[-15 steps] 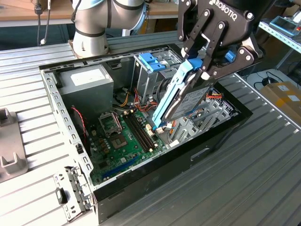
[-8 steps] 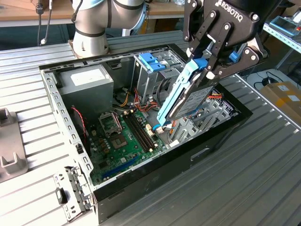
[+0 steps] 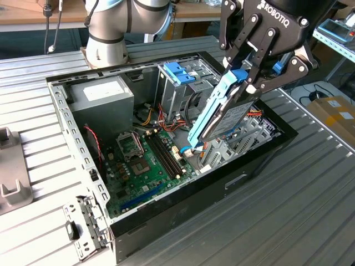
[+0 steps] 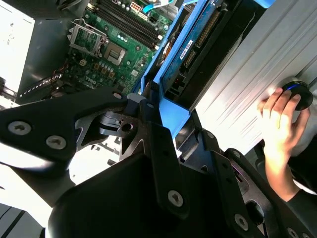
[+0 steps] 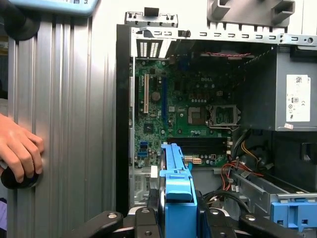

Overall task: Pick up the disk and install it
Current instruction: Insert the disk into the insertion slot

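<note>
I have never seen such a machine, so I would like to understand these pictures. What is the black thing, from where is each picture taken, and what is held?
The black thing is the gripper of a robot arm, at work over an open computer case that lies on a ribbed metal table. The exterior view comes from a camera standing apart from the arm. Both wrist views come from cameras riding on the arm, so the gripper looks very close there. The gripper is shut on the disk, a grey drive with light-blue rails, and holds it tilted over the case. Inside the case are a green circuit board and a grey power box. In both wrist views a person's hand rests on a black round knob.
</note>
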Controlling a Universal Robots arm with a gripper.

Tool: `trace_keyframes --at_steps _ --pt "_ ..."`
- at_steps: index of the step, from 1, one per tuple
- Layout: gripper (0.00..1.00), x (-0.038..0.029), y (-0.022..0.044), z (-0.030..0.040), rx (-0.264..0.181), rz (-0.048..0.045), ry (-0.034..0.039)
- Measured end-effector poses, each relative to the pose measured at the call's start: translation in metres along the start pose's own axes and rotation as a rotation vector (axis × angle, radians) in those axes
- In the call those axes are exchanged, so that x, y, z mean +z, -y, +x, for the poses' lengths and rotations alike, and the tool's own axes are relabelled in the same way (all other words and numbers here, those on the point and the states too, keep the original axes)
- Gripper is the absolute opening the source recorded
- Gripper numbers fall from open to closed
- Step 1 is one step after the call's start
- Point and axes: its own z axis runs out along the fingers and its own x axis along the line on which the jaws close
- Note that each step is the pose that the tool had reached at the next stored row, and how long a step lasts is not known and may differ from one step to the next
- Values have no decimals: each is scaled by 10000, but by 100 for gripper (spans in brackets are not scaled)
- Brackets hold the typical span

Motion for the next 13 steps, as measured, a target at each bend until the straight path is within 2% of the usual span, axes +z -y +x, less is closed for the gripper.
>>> trace_keyframes --at_steps 4,13 --pt "37 7 41 9 0 -1 -2" --pt "37 35 220 17 0 -2 -1"
